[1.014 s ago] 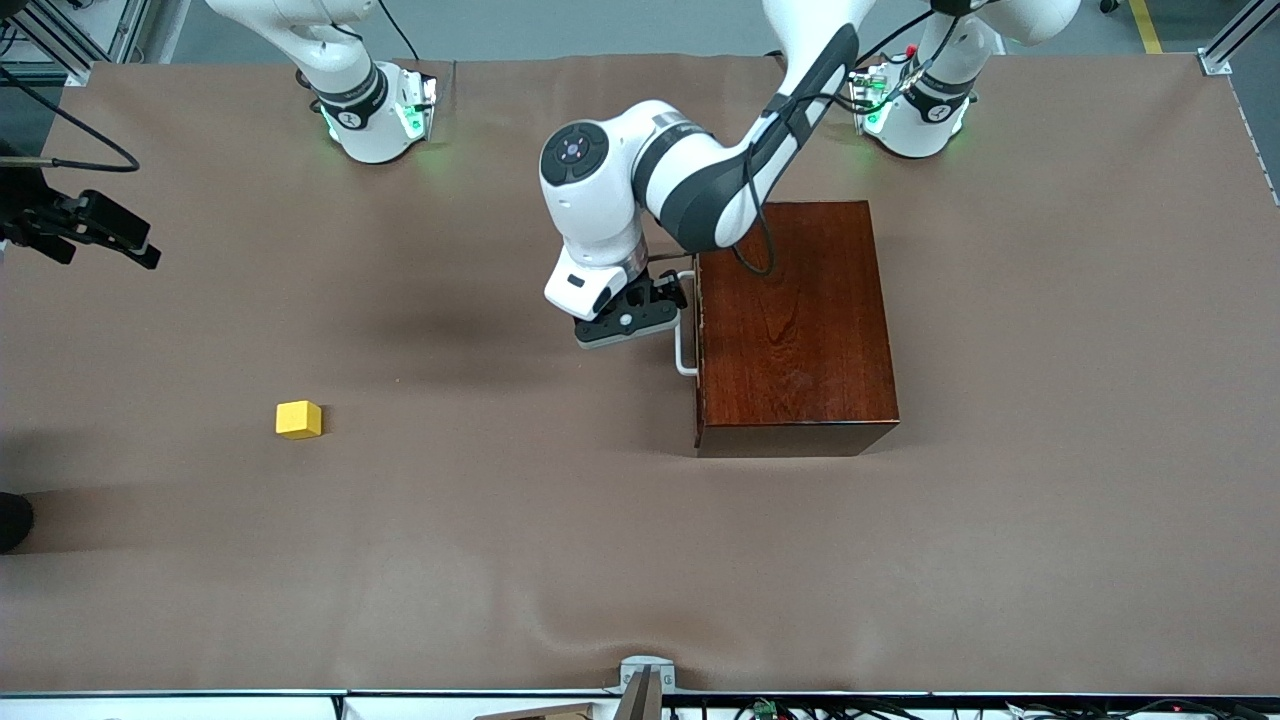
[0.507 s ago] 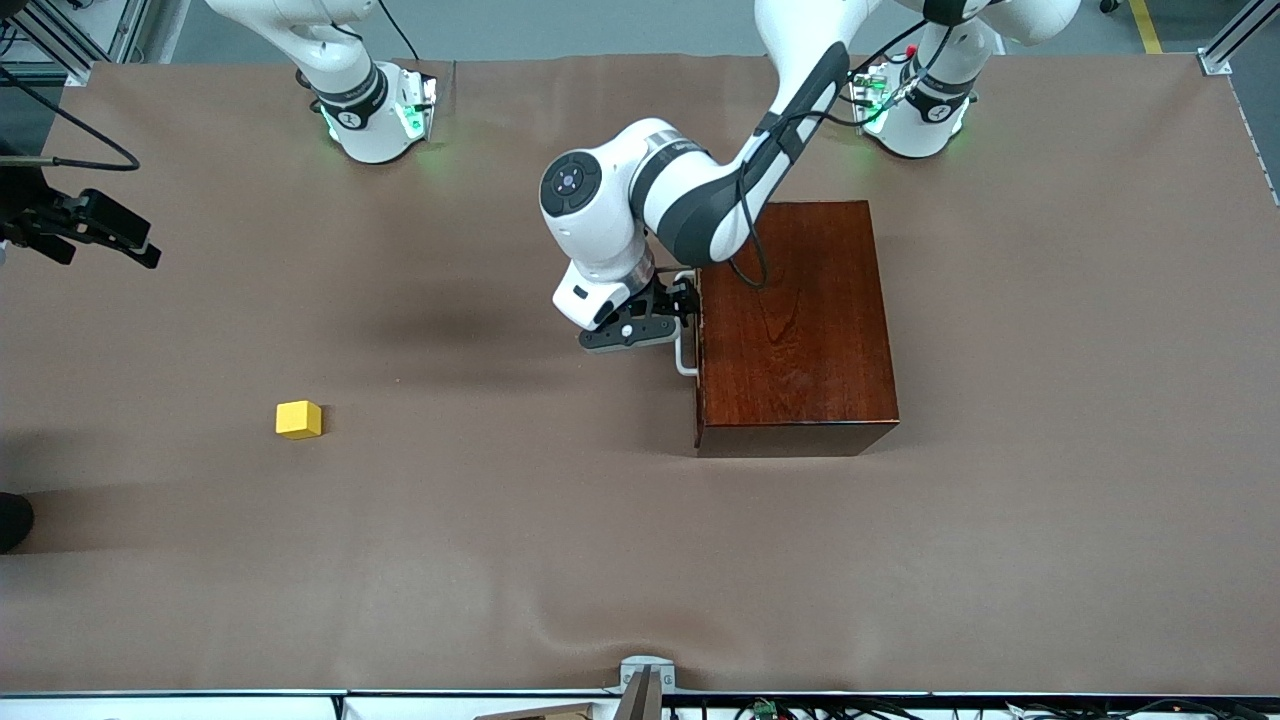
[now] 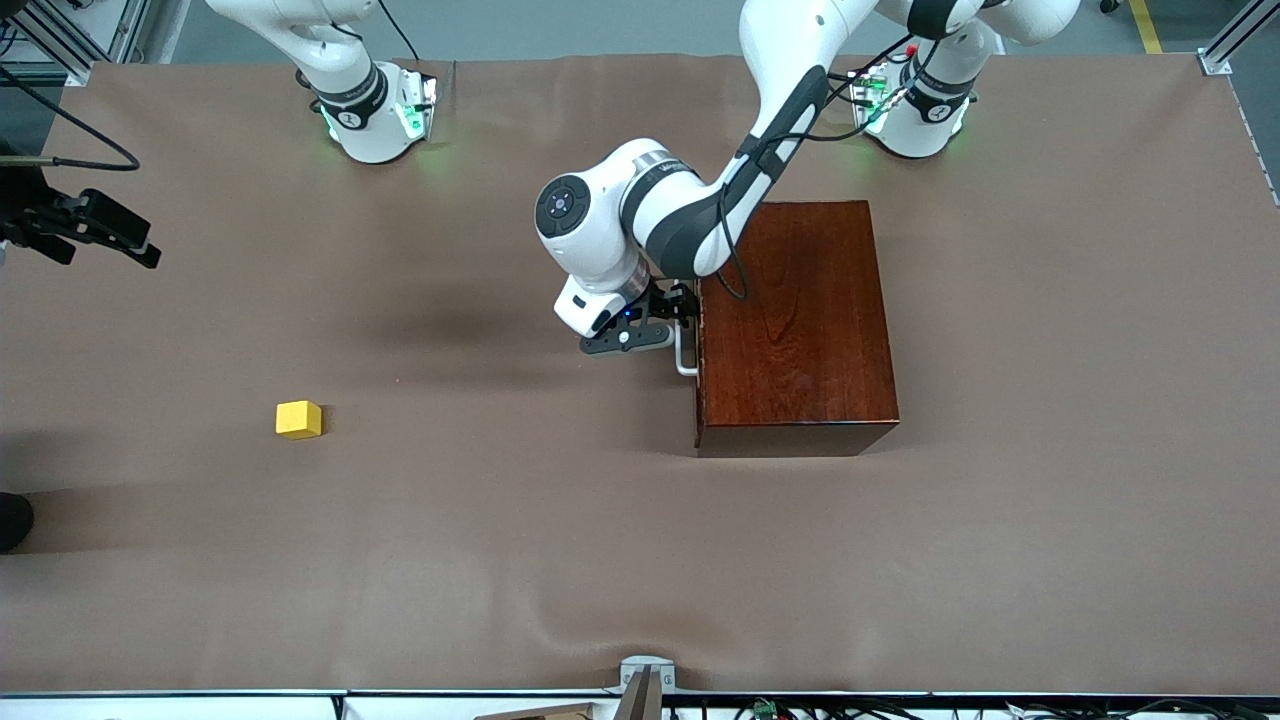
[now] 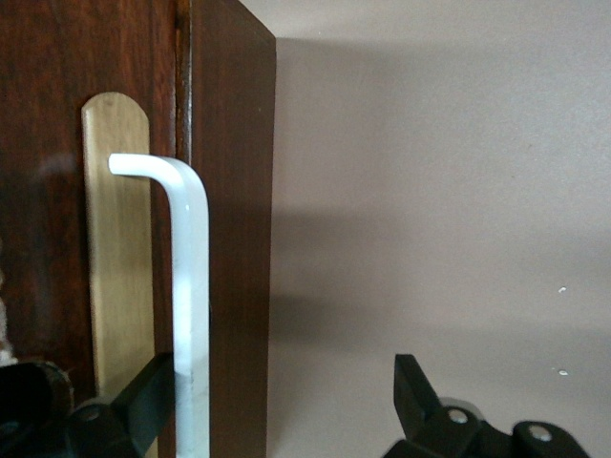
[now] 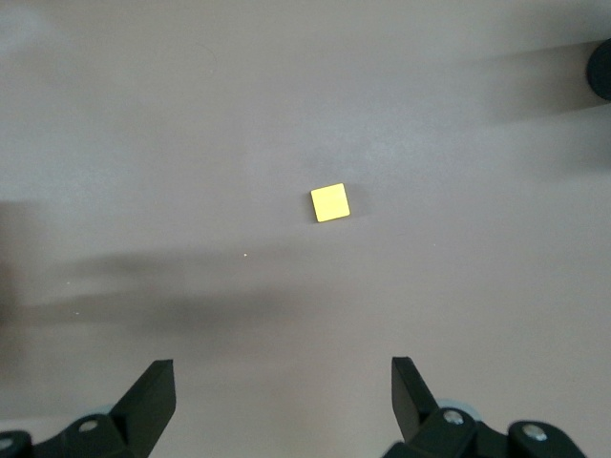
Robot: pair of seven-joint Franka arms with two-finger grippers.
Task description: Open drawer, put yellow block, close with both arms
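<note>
The reddish-brown wooden box (image 3: pixel 790 320) stands mid-table toward the left arm's end. Its drawer (image 4: pixel 38 191) is shut, with the dark front flush with the box. The white bar handle (image 3: pixel 686 360) also shows in the left wrist view (image 4: pixel 191 286). My left gripper (image 3: pixel 680 305) is open at the handle (image 4: pixel 284 410). The bar lies between its fingers, close against one finger (image 4: pixel 143 405). The yellow block (image 3: pixel 299 419) sits alone on the table toward the right arm's end. My right gripper (image 5: pixel 284 405) is open and empty, high over the block (image 5: pixel 329 202). It shows at the left edge of the front view.
The table (image 3: pixel 500 560) is covered in brown cloth. My black right gripper juts in at the right arm's end. A metal bracket (image 3: pixel 645 675) sits at the table edge nearest the front camera.
My left gripper has moved in toward the drawer front, so its fingers now straddle the white handle. The block and the box have not moved.
</note>
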